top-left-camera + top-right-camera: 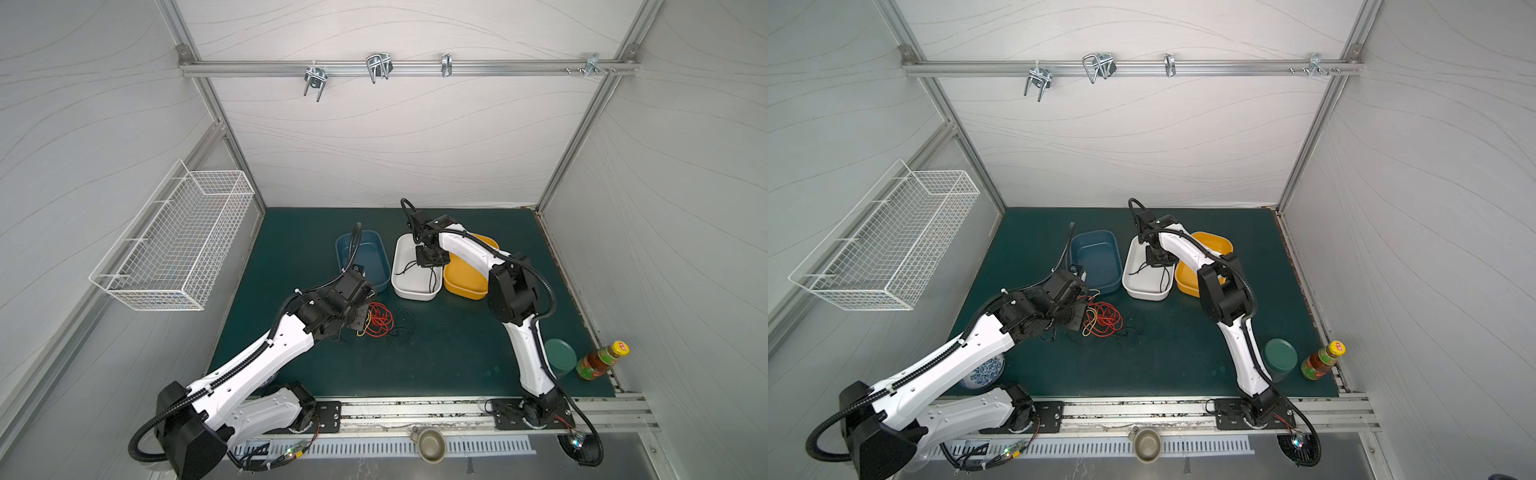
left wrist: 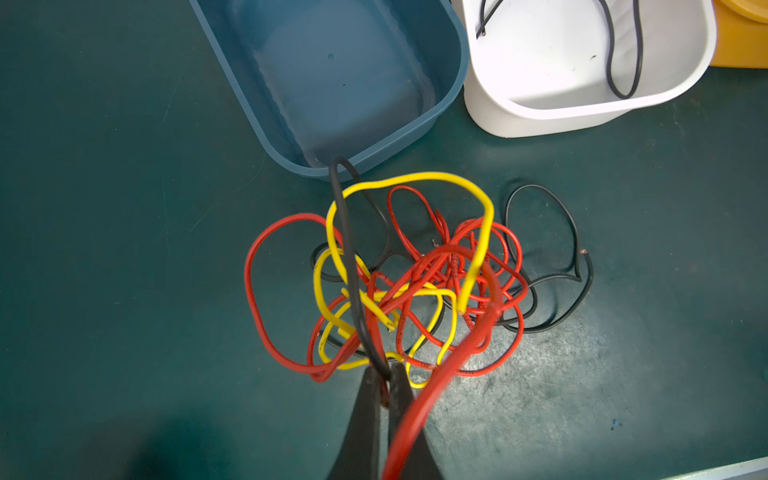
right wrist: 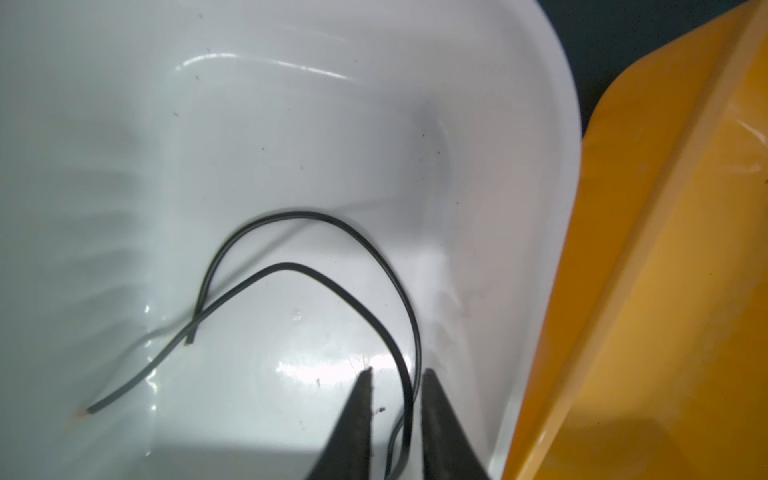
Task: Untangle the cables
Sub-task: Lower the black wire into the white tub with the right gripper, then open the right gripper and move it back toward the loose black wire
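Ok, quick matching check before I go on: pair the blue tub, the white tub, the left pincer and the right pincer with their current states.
1 blue plastic tub
2 white plastic tub
3 left pincer
4 right pincer

A open, jaws either side of a thin black cable
B empty
C shut on strands of the red, yellow and black cable tangle
D contains that black cable

Pairs: 1-B, 2-D, 3-C, 4-A

Both top views are shot from high at the front, angled down over the whole green mat (image 1: 457, 353). The left wrist view is held close above the cables (image 2: 415, 272). The right wrist view is held closer, inside the white tub (image 3: 291, 124), which is shared by all views.
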